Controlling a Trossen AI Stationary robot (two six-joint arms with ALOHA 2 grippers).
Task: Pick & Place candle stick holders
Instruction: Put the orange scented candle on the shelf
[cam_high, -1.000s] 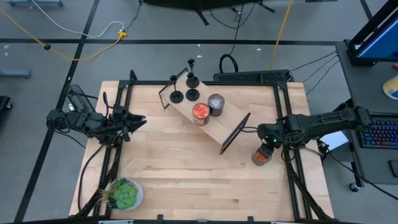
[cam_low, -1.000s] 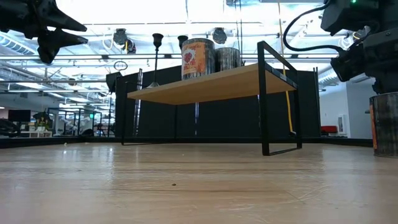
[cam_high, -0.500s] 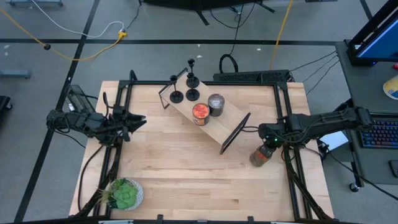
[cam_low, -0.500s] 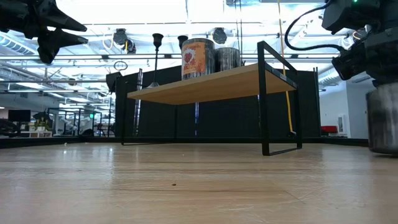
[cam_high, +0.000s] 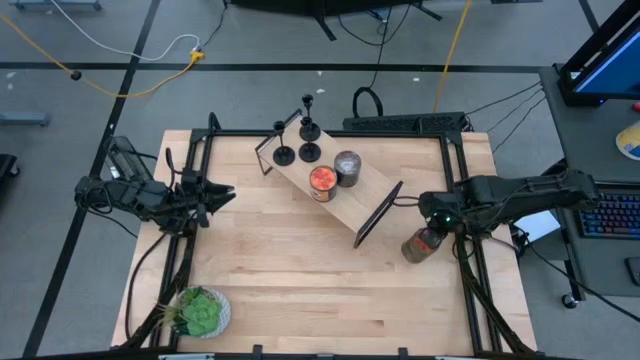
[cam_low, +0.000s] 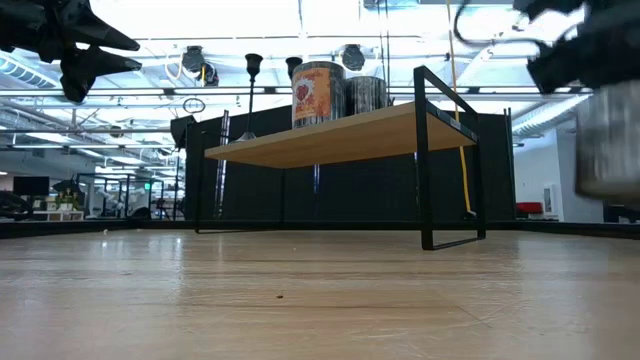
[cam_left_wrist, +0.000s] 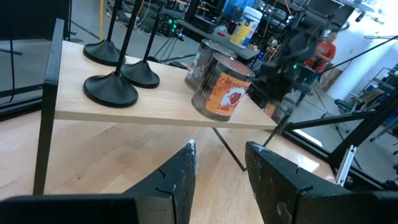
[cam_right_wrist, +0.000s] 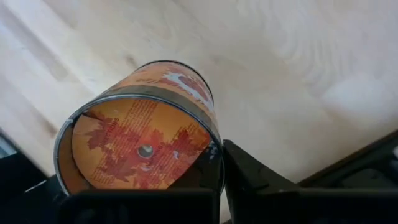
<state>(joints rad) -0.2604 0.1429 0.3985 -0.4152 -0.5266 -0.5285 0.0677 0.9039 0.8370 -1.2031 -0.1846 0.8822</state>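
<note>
From its wrist view the right tool (cam_right_wrist: 214, 168) is seen clamping the orange can (cam_right_wrist: 140, 146).

On your light wooden table (cam_high: 300, 280), the black-framed wooden shelf (cam_high: 345, 205) sits centre-rear carrying three black candle stick holders (cam_high: 285, 155) at its left end and two metal cans (cam_high: 322, 179) beside them, a third can (cam_high: 420, 245) right of it, leafy potted plant (cam_high: 200, 312) front-left.

Can (cam_high: 421, 245) now airborne (right gripper (cam_high: 436, 225) clamped)
</note>
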